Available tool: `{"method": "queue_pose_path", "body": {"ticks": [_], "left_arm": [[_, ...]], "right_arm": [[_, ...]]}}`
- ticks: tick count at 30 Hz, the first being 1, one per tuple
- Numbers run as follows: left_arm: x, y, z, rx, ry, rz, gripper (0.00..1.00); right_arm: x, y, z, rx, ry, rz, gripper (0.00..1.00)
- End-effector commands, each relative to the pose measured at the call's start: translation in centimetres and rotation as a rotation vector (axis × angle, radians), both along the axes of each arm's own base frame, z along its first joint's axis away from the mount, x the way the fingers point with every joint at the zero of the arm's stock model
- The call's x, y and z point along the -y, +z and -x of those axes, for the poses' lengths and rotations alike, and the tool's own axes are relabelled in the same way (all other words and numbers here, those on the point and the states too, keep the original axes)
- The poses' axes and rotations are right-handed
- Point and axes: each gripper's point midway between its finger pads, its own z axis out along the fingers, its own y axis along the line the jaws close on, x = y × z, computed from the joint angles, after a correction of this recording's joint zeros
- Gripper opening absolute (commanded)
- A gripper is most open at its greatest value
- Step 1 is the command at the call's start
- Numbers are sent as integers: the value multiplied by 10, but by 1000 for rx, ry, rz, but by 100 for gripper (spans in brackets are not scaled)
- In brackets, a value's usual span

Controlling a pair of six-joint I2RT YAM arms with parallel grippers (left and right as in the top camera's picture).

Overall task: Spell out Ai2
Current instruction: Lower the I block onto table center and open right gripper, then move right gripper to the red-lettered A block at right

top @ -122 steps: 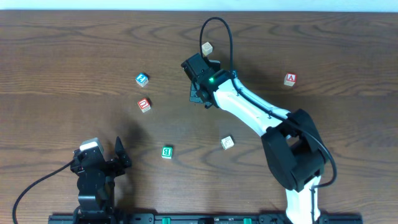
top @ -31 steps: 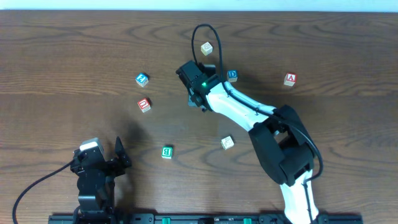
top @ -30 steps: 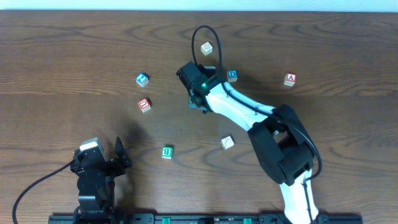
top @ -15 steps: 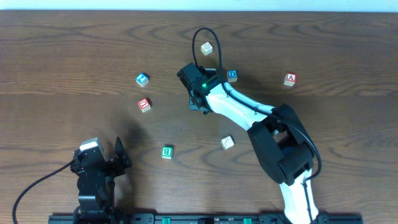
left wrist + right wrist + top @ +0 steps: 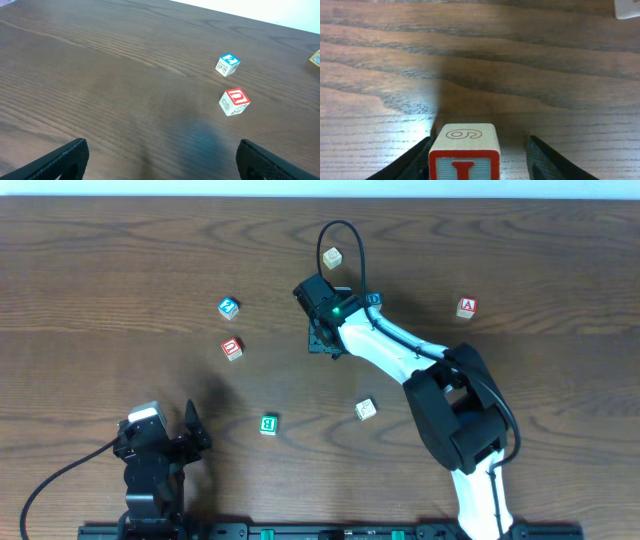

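A block with a red letter I (image 5: pixel 464 159) on its near face stands on the table between the fingers of my right gripper (image 5: pixel 480 157). The left finger touches it and the right finger stands apart, so the jaws are open. In the overhead view my right gripper (image 5: pixel 322 337) covers this block. The red A block (image 5: pixel 466 307) lies at the far right. The blue 2 block (image 5: pixel 228 307) lies at the left and also shows in the left wrist view (image 5: pixel 228 64). My left gripper (image 5: pixel 193 428) is open and empty near the front left (image 5: pixel 162 160).
A red U block (image 5: pixel 232 348) lies below the 2 block, also in the left wrist view (image 5: pixel 234 101). A green B block (image 5: pixel 268 423) and a tan block (image 5: pixel 365 409) lie nearer the front. Another tan block (image 5: pixel 332 257) lies beyond the right gripper.
My right wrist has shifted slightly to the right and its arm now covers the small blue block beside it. The left arm has not moved.
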Motion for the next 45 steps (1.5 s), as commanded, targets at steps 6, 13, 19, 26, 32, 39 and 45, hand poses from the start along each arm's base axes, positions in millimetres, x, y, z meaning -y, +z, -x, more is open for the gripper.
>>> {"method": "queue_pose_path", "body": {"ticks": [6,13,19,26,32,39,45], "left_arm": [[-3,-8,1,-21,11,-23,95],[-3,-8,1,-21,11,-23,95],[-3,-8,1,-21,11,-23,95],[-3,-8,1,-21,11,-23,95],[-3,-8,1,-21,11,-23,95],[-3,-8,1,-21,11,-23,95],[-3,-8,1,-21,11,-23,95]], "right_arm": [[-11,29,-16,51,53,-42,69],[-12,105,-40,189,88,-90,77],[5,205,-57,398,97,-67,79],[36,240,-54,456,44,-37,25],[77,228,-52,394,-24,66,64],[141,220,-60,348,-127,170,92],[181,207,-69,300,-205,128,99]]}}
